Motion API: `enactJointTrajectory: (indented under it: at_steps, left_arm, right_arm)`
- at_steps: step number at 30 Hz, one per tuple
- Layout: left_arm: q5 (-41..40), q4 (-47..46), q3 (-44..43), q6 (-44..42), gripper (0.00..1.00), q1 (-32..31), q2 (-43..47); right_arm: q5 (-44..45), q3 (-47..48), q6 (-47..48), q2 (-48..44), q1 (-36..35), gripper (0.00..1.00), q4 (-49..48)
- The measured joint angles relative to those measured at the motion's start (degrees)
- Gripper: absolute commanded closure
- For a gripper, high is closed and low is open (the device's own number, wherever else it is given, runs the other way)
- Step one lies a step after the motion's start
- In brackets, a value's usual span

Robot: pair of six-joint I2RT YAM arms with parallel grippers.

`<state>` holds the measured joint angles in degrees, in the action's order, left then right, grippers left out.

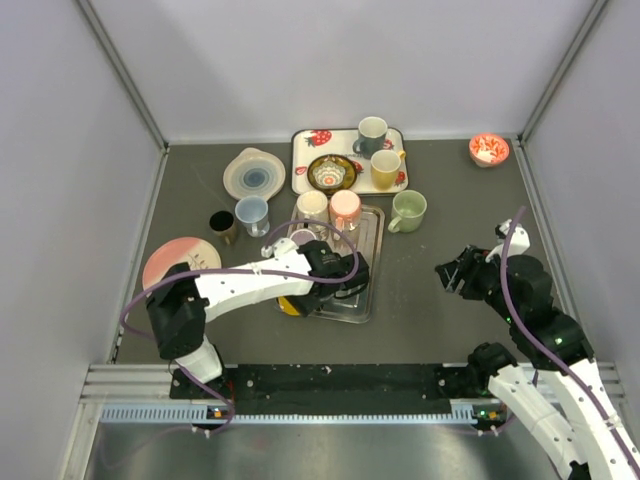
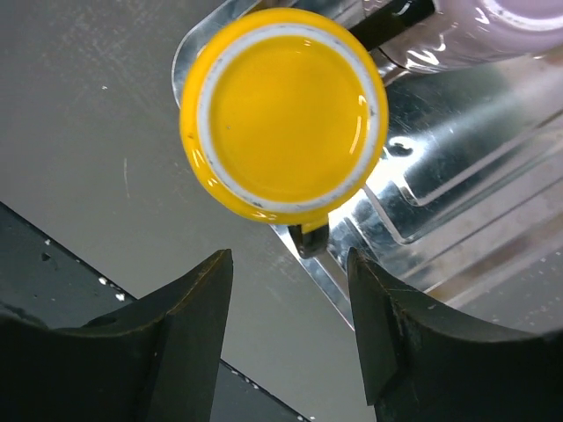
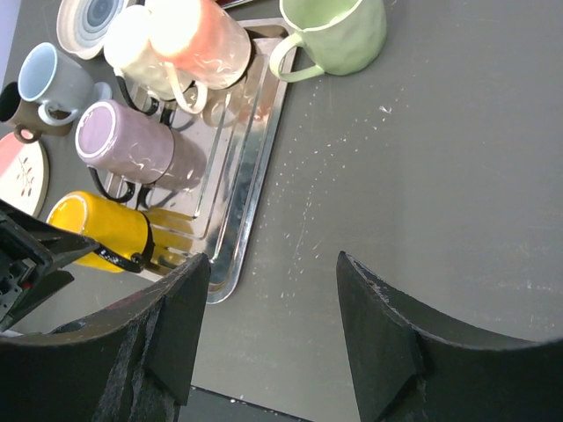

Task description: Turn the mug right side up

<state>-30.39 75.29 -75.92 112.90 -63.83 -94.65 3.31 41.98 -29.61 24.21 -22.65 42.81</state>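
Just ahead of the left tool (image 2: 288, 264), its fingers apart and empty, the yellow mug (image 2: 283, 114) sits upside down, white-ringed base up, at the metal tray's (image 2: 457, 132) near-left corner. Right tool (image 3: 273, 264) gapes above the counter (image 3: 440, 176).

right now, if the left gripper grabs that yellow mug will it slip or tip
Probably slippery: the yellow mug looks glossy, with glare on its upturned base. Likely stiff and breakable, like glazed ceramic. It sits at a corner of the metal tray, so a sideways push might tip it over the rim.
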Motion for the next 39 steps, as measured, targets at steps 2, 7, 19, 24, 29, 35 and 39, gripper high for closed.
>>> enactJointTrajectory:
  at_steps: [2,7,19,24,29,35,39]
  left_arm:
    - [-0.1,0.1,1.0,0.0,0.4,0.0,0.0]
    - [-0.7,-0.7,2.2,0.2,0.4,0.8,0.0]
    - [0.5,-4.0,2.7,0.5,0.46,3.7,-0.5]
    - [2.1,-5.3,4.0,0.3,0.53,4.2,-0.5]
    - [2.8,-7.0,5.4,-0.1,0.59,4.4,-0.5]
    - [3.0,-9.9,7.1,-0.4,0.73,4.9,-0.2]
    - [3.0,-12.2,8.3,-1.8,0.79,5.1,0.0]
  right_arm:
    - [0.0,0.0,0.0,0.0,0.0,0.4,0.0]
    - [-0.4,0.0,0.0,0.0,0.0,0.4,0.0]
    - [-0.4,-0.5,0.0,-0.1,0.0,0.4,0.0]
    - [-0.4,-0.5,0.0,-0.1,0.0,0.4,-0.1]
    - [-0.6,-1.1,0.0,0.2,0.0,0.4,-0.4]
    - [-0.7,-1.1,0.0,0.3,0.0,0.4,-0.4]
    - [-0.7,-1.1,0.0,0.3,0.0,0.4,-0.4]
